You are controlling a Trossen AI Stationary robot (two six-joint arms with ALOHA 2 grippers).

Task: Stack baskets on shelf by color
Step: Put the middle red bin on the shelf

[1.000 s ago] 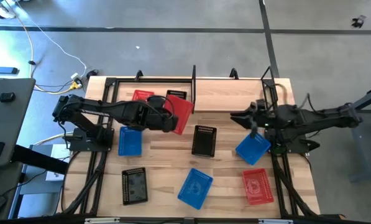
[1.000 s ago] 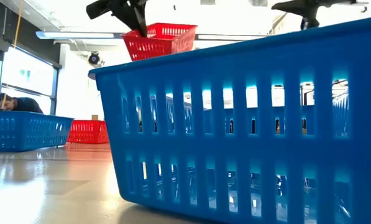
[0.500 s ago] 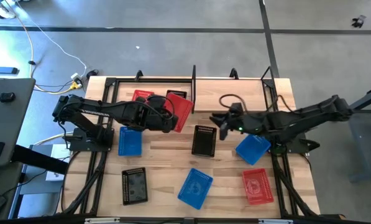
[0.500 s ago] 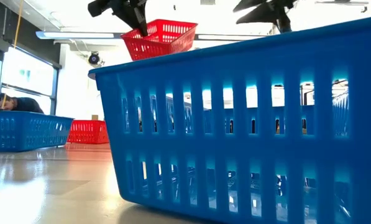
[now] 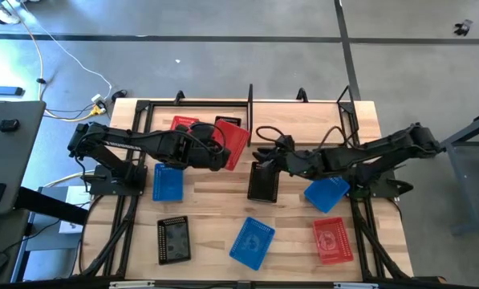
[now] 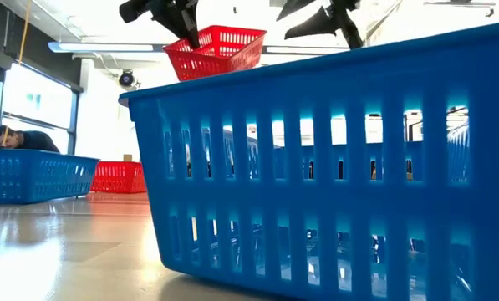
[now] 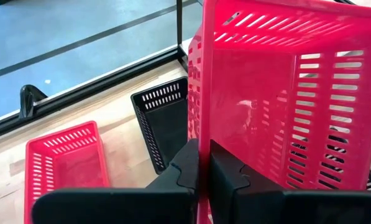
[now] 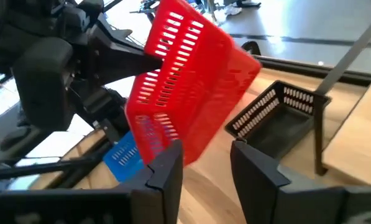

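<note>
My left gripper (image 5: 221, 152) is shut on a red basket (image 5: 234, 147) and keeps it in the air just in front of the shelf (image 5: 250, 112). On the shelf's wooden floor stand another red basket (image 7: 64, 163) and a black basket (image 7: 163, 119). My right gripper (image 5: 265, 152) is open and reaches in from the table's right, close to the held red basket (image 8: 188, 93) and above a black basket (image 5: 263, 181) that rests on the table. I cannot see it touching either one. My left gripper pinches one side wall of the red basket at its rim (image 7: 202, 127), one finger inside the basket and one outside. It comes in slanting from above and from the table's left. The basket (image 6: 216, 50) is lifted clear and tilted.
On the table lie a blue basket (image 5: 168, 181) near the left arm's base, a black one (image 5: 173, 239), a blue one (image 5: 252, 242) by the near edge, a red one (image 5: 333, 239) and a blue one (image 5: 327, 193) on the right. Black mount frames run along both sides.
My right arm has stretched from above the blue basket on the right toward the table's left, and its open gripper now stands beside the held red basket. The left arm and the red basket have stayed where they were.
</note>
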